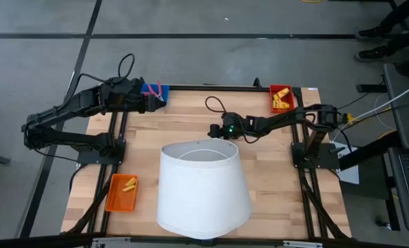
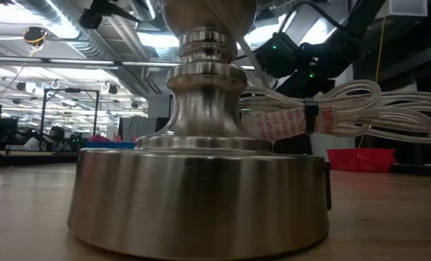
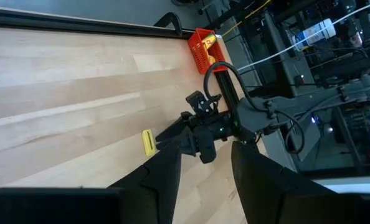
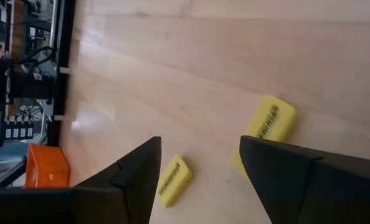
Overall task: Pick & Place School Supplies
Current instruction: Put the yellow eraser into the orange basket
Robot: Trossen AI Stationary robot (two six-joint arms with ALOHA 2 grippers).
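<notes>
Hovering with fingers spread, the right gripper (image 4: 197, 186) frames two yellow erasers (image 4: 271, 124) lying flat on the wooden tabletop (image 4: 203, 56), one near each fingertip. Both erasers appear light, firm and slightly grippy; a pinch across the short sides would suit. The left gripper (image 3: 203, 180), fingers parted and empty, waits by the blue tray (image 1: 151, 89). Beyond lies a workshop.

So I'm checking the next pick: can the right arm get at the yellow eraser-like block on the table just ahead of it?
Probably yes. The right gripper hangs open over bare wood, and the yellow block lies just beyond its fingertips, unobstructed.
</notes>
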